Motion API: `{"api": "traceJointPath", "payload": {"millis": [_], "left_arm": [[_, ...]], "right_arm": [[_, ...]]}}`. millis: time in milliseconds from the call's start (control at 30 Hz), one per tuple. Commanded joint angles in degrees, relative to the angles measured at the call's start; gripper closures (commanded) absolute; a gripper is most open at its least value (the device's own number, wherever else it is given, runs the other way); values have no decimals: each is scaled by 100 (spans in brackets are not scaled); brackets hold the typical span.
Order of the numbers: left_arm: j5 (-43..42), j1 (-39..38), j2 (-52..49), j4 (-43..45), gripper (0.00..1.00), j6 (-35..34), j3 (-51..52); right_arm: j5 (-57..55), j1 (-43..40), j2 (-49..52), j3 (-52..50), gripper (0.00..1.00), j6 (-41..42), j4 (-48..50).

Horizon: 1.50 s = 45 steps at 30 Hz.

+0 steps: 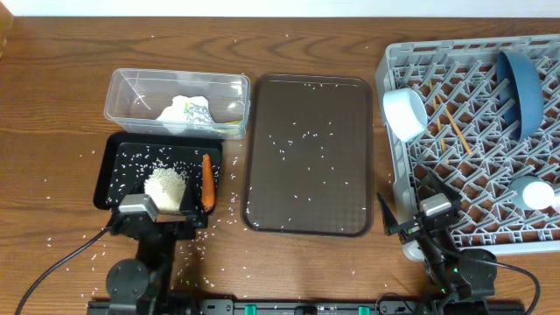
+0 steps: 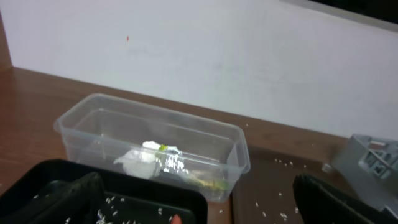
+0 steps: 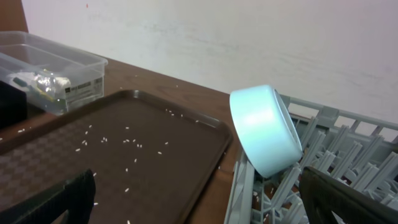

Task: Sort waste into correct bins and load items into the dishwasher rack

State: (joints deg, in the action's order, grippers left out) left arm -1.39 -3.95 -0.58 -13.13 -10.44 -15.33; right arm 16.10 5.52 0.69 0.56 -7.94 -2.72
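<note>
The clear tub (image 1: 131,87) holds the crumpled white tissue (image 1: 179,109) and the silvery wrapper (image 1: 199,115); both also show in the left wrist view (image 2: 142,160). The black tray (image 1: 114,166) holds a rice pile (image 1: 166,185) and the orange carrot piece (image 1: 207,179). The grey rack (image 1: 398,175) holds the white bowl (image 1: 404,114) on its side, the dark-blue plate (image 1: 521,83), the chopsticks (image 1: 455,131) and a light-blue cup (image 1: 534,192). The pink cup and brown lump are not visible. My left gripper (image 1: 162,214) is open over the black tray's near edge. My right gripper (image 1: 409,197) is open at the rack's near left corner.
The brown serving tray (image 1: 350,96) lies between the bins and the rack, with scattered rice grains on it. Loose rice (image 1: 70,232) is strewn over the wooden table. A white wall stands behind the table. The bowl (image 3: 264,127) leans on the rack's left wall.
</note>
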Motion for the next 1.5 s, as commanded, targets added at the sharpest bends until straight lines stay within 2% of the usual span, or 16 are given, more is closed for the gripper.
{"api": "traceJointPath", "payload": {"millis": [0,167,400,1467], "left_arm": [[-57,2,48,306,2,52,483],[-57,2,48,981,2,52,1130],[-57,2,48,1154,2,55,1519],[-55,0,35,935,2,55,1510]], "right_arm": [[44,-72,-35,-26,1,63,2],[44,-72,-35,-26,1,63,2],[44,-72,-35,-26,1,63,2],[44,-72,-35,-26,1,63,2]]}}
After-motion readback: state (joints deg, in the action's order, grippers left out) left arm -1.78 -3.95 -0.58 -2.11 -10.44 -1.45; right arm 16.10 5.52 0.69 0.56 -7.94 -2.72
